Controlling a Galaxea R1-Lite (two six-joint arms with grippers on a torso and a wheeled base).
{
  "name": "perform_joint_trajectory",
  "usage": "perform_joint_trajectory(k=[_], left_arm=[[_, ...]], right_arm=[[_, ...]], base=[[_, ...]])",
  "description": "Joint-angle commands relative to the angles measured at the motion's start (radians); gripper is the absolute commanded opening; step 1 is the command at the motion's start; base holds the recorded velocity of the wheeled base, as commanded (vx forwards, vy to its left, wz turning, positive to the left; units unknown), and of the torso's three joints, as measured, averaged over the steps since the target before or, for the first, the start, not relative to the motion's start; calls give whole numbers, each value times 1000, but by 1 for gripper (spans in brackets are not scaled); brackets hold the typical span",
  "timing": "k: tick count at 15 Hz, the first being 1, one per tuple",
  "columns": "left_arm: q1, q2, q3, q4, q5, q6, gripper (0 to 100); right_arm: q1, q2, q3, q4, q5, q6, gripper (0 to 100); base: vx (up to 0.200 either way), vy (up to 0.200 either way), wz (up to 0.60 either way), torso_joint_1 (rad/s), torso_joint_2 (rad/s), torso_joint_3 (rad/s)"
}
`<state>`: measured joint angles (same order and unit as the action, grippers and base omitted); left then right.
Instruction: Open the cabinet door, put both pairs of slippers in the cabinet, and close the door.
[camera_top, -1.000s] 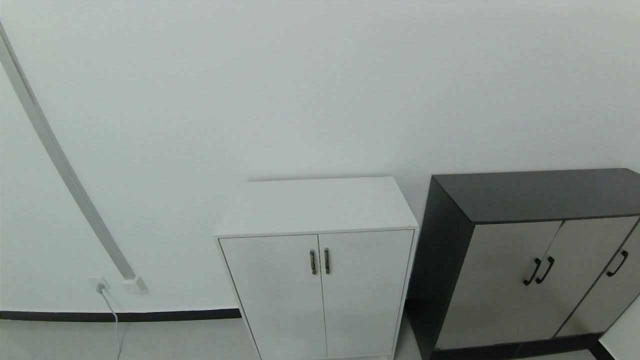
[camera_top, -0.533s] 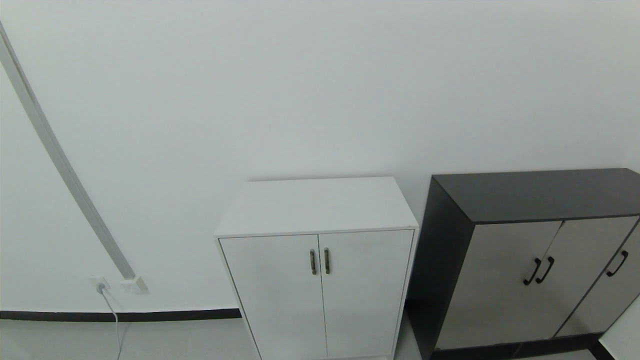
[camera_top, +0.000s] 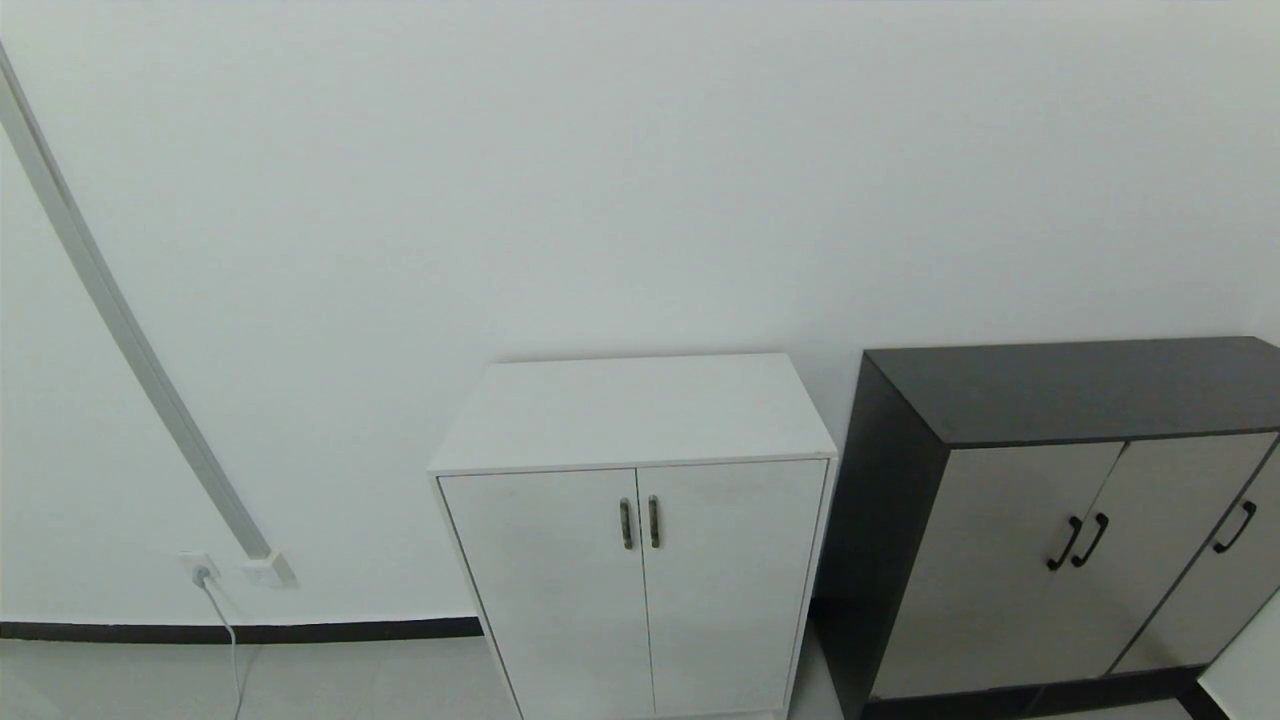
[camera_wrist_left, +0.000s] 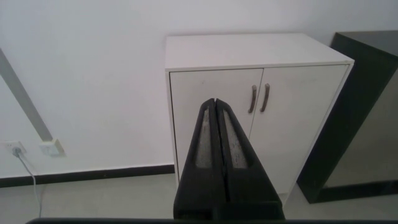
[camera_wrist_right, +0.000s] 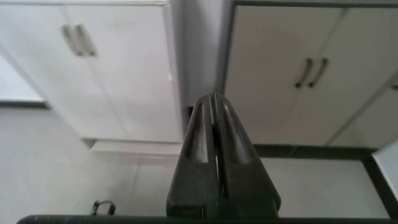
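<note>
My left gripper (camera_wrist_left: 215, 104) and right gripper (camera_wrist_right: 214, 99) are clenched on nothing, both held out toward twelve o'clock, well short of the closed cabinet (camera_top: 720, 580).

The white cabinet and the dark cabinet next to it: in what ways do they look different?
The white cabinet is white all over; the dark cabinet has a black body with grey doors. The white cabinet is narrower, with two doors; the dark cabinet is wider and shows a third handle. Both stand against the wall with doors shut.
</note>
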<state>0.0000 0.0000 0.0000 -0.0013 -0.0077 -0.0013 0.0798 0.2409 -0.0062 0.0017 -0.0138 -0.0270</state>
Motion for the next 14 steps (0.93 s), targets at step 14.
perform_joint_trajectory(k=[14], left_arm=[[0, 0, 0, 0, 0, 0, 0]], right_arm=[[-77, -239, 3, -3, -2, 42, 0]], base=[[0, 0, 0, 0, 0, 0]])
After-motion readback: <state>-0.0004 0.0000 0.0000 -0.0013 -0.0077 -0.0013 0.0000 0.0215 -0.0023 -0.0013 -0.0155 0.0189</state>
